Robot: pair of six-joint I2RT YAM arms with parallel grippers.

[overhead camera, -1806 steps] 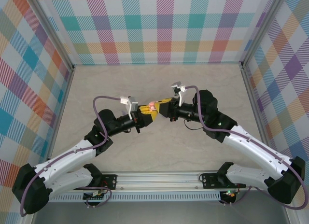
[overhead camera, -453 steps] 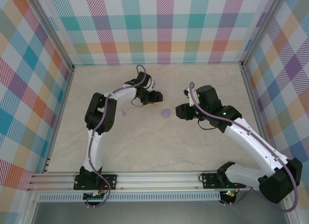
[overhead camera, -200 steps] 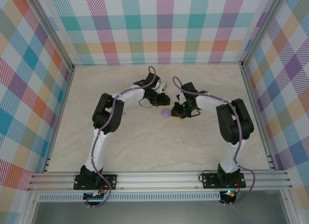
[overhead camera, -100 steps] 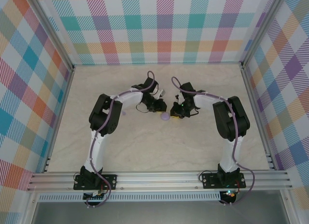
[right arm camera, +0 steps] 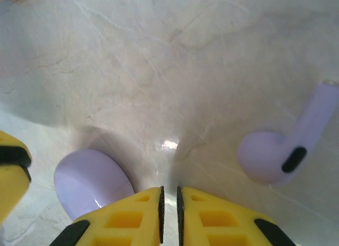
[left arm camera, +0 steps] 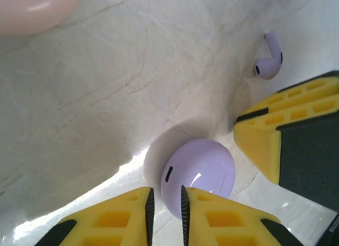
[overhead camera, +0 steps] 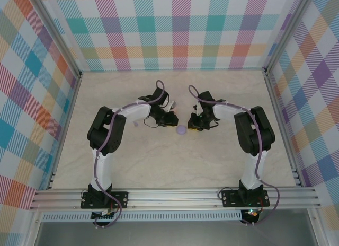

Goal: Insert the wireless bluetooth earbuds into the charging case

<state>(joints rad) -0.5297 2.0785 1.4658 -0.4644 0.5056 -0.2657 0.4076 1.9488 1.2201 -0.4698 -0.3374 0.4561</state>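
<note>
We see our left gripper (left arm camera: pixel 165 194) and right gripper (right arm camera: pixel 169 193) pinched together, empty, the round lilac plastic case (left arm camera: pixel 198 174) between their tips; the small purple plastic earbud (right arm camera: pixel 280 150) lies just beside our right jaws.

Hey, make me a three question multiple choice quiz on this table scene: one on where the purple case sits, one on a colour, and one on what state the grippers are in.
1. Where is the purple case?
A. On the table, just ahead of the left gripper
B. Clamped between a gripper's fingers
C. Inside a drawer

2. What colour is the loose earbud?
A. Green
B. Purple
C. Black

3. How do the left gripper and the right gripper stand?
A. Both wide open
B. Both shut and empty
C. Right one shut on the earbud

Answers: A, the case lies on the table at the left fingertips. B, the earbud is pale purple in both wrist views. B, each pair of fingers nearly meets with nothing between.
</note>
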